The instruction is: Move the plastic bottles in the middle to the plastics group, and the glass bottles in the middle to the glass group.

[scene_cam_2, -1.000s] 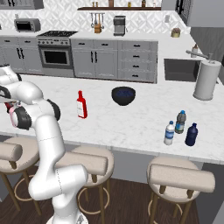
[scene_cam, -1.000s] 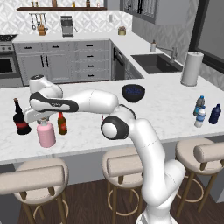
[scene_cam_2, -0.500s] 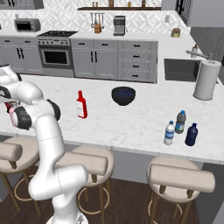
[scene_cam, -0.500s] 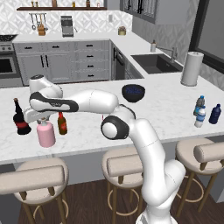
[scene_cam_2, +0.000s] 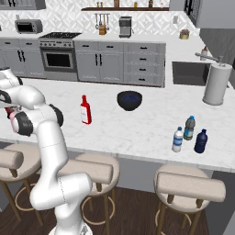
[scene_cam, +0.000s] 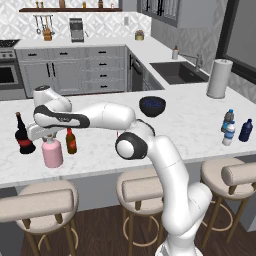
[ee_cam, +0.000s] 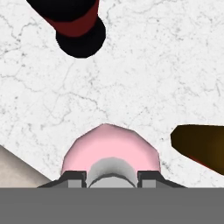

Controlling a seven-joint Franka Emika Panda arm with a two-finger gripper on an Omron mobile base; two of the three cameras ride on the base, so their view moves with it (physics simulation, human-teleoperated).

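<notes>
Pincer [scene_cam: 49, 139]: narrow, clamped on pink bottle [scene_cam: 52, 153] neck | Bottle: upright, directly below pincer, on table [scene_cam: 190, 125] beside brown bottle [scene_cam: 71, 141], near black bottle [scene_cam: 23, 134] | You may judge release next.

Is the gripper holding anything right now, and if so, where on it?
Yes. The gripper is closed on the pink bottle, gripping its short neck from above, one finger on each side. The bottle is upright by the black bottle and brown bottle.
</notes>
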